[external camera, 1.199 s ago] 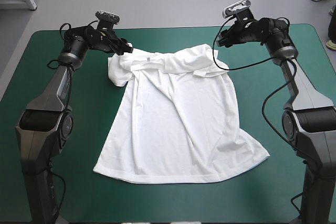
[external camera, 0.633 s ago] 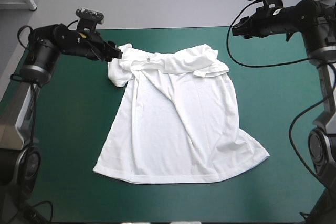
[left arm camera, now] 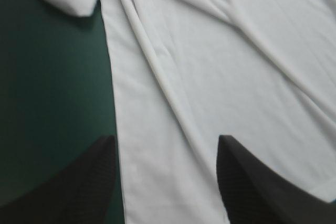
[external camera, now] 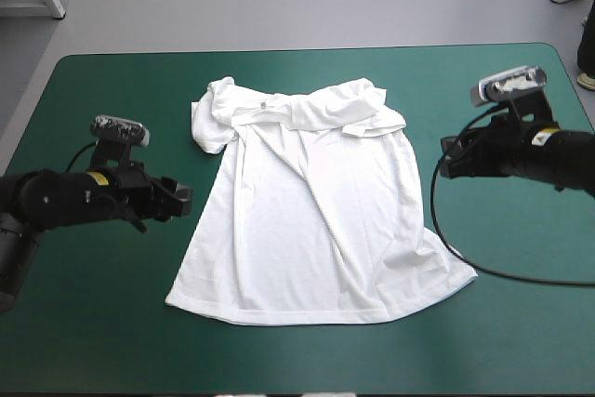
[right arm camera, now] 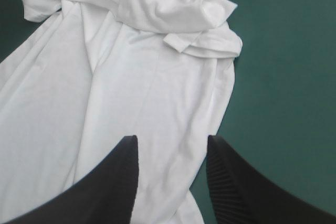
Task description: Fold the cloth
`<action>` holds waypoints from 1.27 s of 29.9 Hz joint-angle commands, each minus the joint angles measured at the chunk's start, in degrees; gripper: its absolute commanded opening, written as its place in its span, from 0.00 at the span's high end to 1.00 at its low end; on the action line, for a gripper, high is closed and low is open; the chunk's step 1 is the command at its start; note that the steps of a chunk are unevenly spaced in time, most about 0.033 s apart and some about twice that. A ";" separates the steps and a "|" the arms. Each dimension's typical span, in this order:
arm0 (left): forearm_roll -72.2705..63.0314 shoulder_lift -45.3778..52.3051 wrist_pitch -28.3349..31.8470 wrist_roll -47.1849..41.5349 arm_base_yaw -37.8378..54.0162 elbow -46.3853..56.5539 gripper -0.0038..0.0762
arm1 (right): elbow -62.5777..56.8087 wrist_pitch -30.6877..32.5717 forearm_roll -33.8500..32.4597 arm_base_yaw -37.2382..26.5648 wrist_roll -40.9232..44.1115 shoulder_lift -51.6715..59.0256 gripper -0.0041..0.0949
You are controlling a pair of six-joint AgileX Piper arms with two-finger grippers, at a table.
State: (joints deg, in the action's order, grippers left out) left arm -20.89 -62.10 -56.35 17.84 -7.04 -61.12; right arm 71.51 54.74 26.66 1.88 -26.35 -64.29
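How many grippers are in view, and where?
2. The left gripper, open, is by the T-shirt's edge nearer the table's left; the right gripper, open, is by the opposite edge.

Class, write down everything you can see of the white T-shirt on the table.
The T-shirt is white, short-sleeved, of thin soft-looking fabric, spread mostly flat on the teal-green cover, hem toward the near edge. At the far end its shoulders and sleeves are rumpled and folded over; long creases cross the body. The left tool and the right tool stand open, one at each side edge, gripping nothing.
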 commanded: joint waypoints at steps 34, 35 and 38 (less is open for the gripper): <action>5.02 0.30 9.94 -9.02 -0.08 30.28 0.43 | -19.05 -1.75 -2.64 -0.03 3.75 11.21 0.59; 4.70 -0.74 10.25 -9.02 -0.08 30.28 0.43 | -19.05 -1.75 -2.65 -0.03 3.93 11.21 0.59; 1.66 -4.24 11.09 -5.88 -0.08 30.28 0.43 | -19.05 -1.75 -2.65 -0.03 3.93 11.21 0.59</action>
State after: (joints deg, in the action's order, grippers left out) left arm -15.69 -64.32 -47.19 10.08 -7.04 -30.04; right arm 51.27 55.25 23.24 1.88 -22.39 -53.87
